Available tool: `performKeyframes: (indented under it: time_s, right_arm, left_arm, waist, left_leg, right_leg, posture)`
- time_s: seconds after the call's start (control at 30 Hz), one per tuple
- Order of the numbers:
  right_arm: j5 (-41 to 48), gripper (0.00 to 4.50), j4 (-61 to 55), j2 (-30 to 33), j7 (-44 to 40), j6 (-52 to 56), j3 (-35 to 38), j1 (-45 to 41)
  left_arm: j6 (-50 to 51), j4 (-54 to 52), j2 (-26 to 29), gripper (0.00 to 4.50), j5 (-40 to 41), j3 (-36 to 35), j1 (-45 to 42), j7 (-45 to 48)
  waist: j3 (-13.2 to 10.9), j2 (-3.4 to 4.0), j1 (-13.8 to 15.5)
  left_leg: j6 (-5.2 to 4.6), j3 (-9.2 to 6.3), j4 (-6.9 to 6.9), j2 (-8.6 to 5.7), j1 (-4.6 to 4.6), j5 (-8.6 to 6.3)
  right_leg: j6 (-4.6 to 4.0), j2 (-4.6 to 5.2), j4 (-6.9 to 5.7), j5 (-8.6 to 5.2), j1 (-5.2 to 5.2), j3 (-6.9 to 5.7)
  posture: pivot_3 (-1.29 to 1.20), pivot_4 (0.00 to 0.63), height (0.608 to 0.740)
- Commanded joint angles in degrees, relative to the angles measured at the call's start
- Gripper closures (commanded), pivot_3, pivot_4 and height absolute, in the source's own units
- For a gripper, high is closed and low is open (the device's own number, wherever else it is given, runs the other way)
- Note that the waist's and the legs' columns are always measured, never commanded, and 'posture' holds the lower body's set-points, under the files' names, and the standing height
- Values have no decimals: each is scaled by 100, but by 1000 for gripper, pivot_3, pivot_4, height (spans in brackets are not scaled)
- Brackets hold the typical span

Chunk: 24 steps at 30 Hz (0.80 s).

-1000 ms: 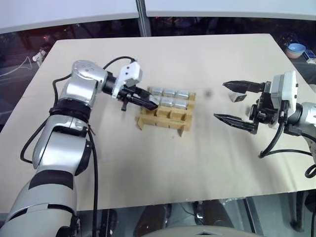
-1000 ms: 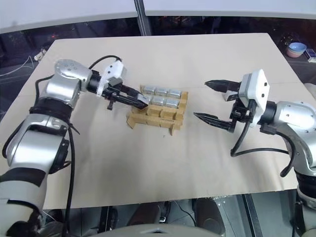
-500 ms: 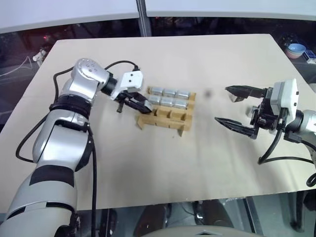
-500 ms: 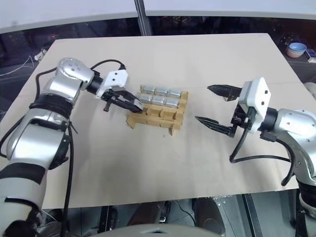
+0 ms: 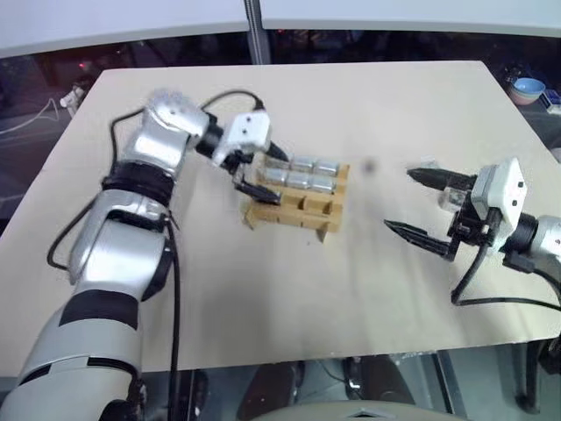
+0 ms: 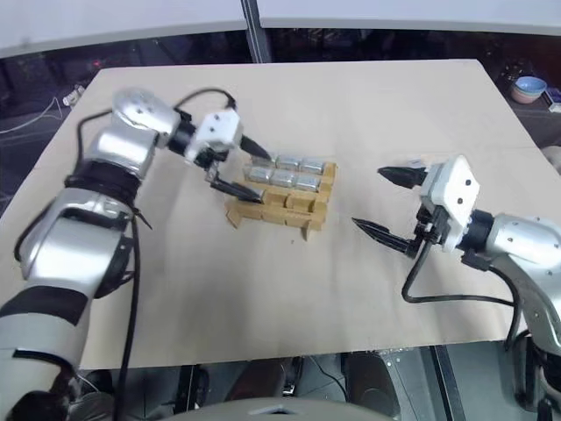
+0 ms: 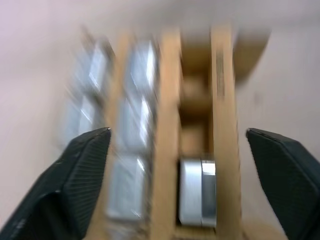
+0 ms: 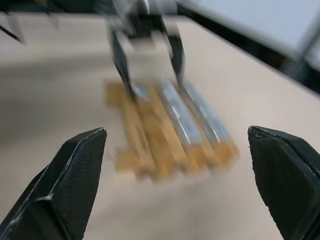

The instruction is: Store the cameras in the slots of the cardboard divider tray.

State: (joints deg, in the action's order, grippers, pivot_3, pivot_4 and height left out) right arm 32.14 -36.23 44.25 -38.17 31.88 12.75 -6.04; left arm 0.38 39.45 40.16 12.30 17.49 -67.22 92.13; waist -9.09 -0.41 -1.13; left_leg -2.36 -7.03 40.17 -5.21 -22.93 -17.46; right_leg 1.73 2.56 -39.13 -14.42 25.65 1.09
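We find the left gripper spread wide and empty above the cardboard divider tray; the cameras sit slotted. The right gripper waits agape, empty.

The left wrist view is smearing pretty badly, so the cameras in the two filled rows of the cardboard divider tray are reading as silvery streaks and I'm not making out lens faces on them. The right wrist view is blurring too, turning the tray's far end mushy. From the head views, the left gripper is covering the tray's left end, so I can't tell what's sitting in the near-row slot there.
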Motion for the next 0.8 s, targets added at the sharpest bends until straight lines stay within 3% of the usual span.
performKeyframes:
  time_s: [0.03,0.13,0.33,0.53,0.8]
  right_arm:
    - [-891,0,-384,-335,1607,745,121,212]
    - [-1726,0,-154,-644,2740,1533,-308,70]
    - [-2230,0,925,-1970,4108,2435,-127,-951]
    - [-2375,0,1757,-2587,4457,2395,81,-1643]
    - [-2560,0,2440,-2961,4661,2213,126,-1844]
  left_arm:
    - [1889,-2105,210,242,1377,-963,824,-413]
    - [3438,-4126,203,106,2601,-1847,2146,-1607]
    - [3880,-5874,109,106,3036,-2392,3392,-2741]
    - [4056,-6419,172,106,3249,-2558,3879,-3184]
    - [4064,-6515,305,106,3412,-2658,4003,-3334]
  waist:
    - [3,4,-2]
    - [17,27,-81]
    - [18,24,-74]
    - [19,25,-36]
    - [19,26,-4]
  left_leg:
    - [0,3,-1,0,4,0]
    - [1,6,0,1,18,0]
    - [7,33,12,-3,49,3]
    - [7,52,0,-3,68,3]
    - [6,68,-11,-3,79,3]
  right_leg:
    - [0,0,-2,0,-1,5]
    - [0,-4,-25,-1,2,22]
    - [-1,-7,-71,0,-2,55]
    - [-1,-11,-71,0,-8,72]
    - [-1,-13,-71,0,-8,89]
  posture:
    - [0,150,740]
    - [0,150,740]
    - [0,150,740]
    - [0,150,740]
    - [0,150,740]
